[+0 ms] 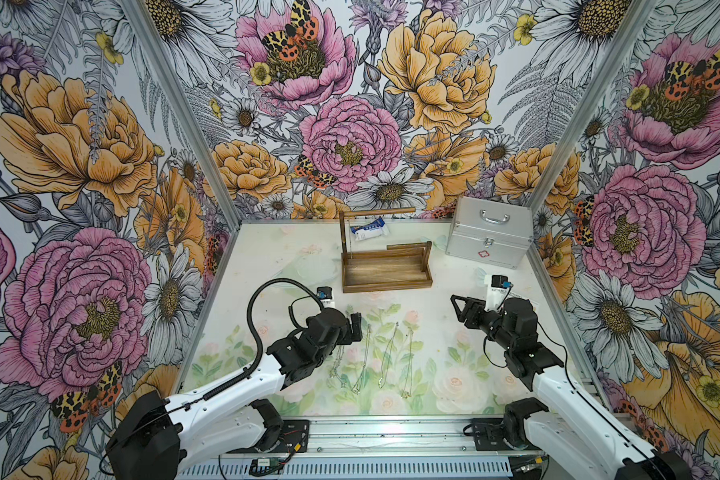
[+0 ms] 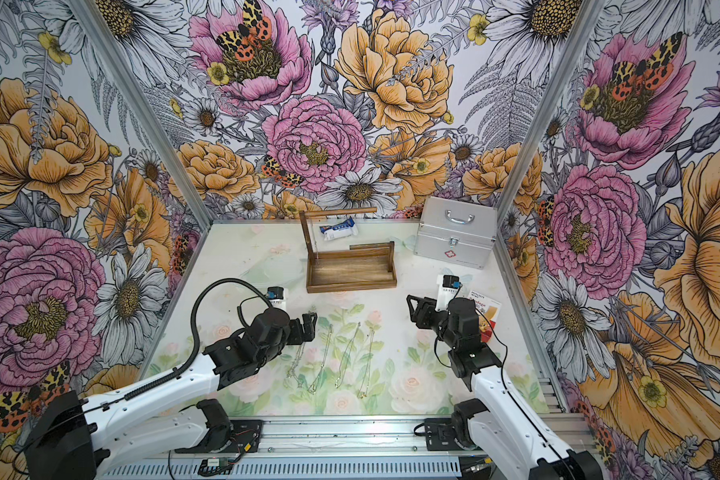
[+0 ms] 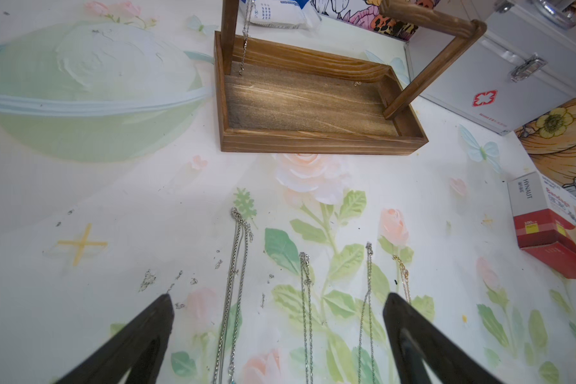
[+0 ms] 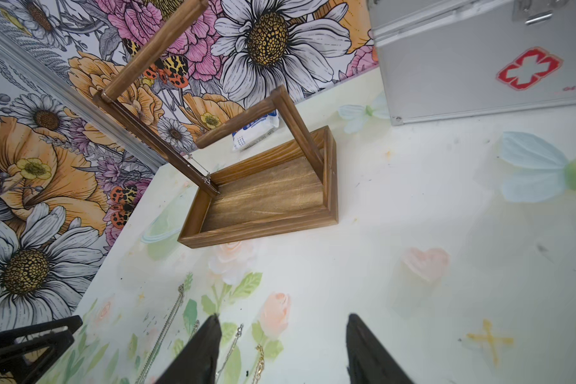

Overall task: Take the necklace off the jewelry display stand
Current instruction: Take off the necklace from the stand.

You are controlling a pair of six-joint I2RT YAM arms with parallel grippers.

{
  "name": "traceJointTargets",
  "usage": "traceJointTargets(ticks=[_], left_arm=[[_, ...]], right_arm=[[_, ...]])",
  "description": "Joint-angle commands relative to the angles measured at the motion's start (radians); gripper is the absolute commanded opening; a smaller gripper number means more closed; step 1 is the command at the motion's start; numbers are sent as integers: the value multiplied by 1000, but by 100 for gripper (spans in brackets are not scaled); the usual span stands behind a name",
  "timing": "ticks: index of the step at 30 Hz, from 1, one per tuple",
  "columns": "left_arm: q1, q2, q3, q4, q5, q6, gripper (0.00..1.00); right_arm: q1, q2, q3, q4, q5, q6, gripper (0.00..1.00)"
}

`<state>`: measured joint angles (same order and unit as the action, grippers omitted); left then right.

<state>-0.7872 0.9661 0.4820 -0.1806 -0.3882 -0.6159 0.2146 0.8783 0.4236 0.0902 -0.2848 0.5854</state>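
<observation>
The stand (image 1: 387,286) sits at the back of the surface (image 1: 441,365), left of a silver case (image 1: 489,239), with a white packet (image 1: 370,231) behind it. One necklace (image 3: 245,40) is on the stand, a thin silver chain hanging from the top rod close beside the tall post, down toward the tray. Four more chains (image 3: 235,266) lie side by side, stretched out on the surface in front of the stand. The left gripper (image 3: 280,299) hovers over these chains with its jaws wide apart and nothing between them. The right gripper (image 4: 285,319) hangs to the right of them, pointing toward the stand, jaws also apart and empty. A bandage box (image 3: 546,226) lies near the right edge.
</observation>
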Motion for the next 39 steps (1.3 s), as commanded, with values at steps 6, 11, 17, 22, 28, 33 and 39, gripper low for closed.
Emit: traceJointTargets(ticks=[6, 11, 17, 22, 28, 33, 39], left_arm=[[169, -142, -156, 220, 139, -89, 99], [213, -135, -168, 220, 168, -119, 99], [231, -122, -170, 216, 172, -135, 99], [248, -119, -173, 214, 206, -145, 99], [260, -101, -170, 217, 219, -150, 99], [259, -89, -168, 220, 221, -151, 99], [261, -84, -172, 232, 221, -155, 99]], right_arm=[[76, 195, 290, 57, -68, 47, 60], [204, 388, 526, -39, 24, 24, 57], [308, 693, 841, -113, 56, 38, 46], [360, 905, 1061, -112, 82, 41, 43], [383, 1095, 1252, -113, 109, 37, 31], [390, 1193, 1357, -116, 125, 34, 29], [393, 1261, 1439, -125, 135, 8, 31]])
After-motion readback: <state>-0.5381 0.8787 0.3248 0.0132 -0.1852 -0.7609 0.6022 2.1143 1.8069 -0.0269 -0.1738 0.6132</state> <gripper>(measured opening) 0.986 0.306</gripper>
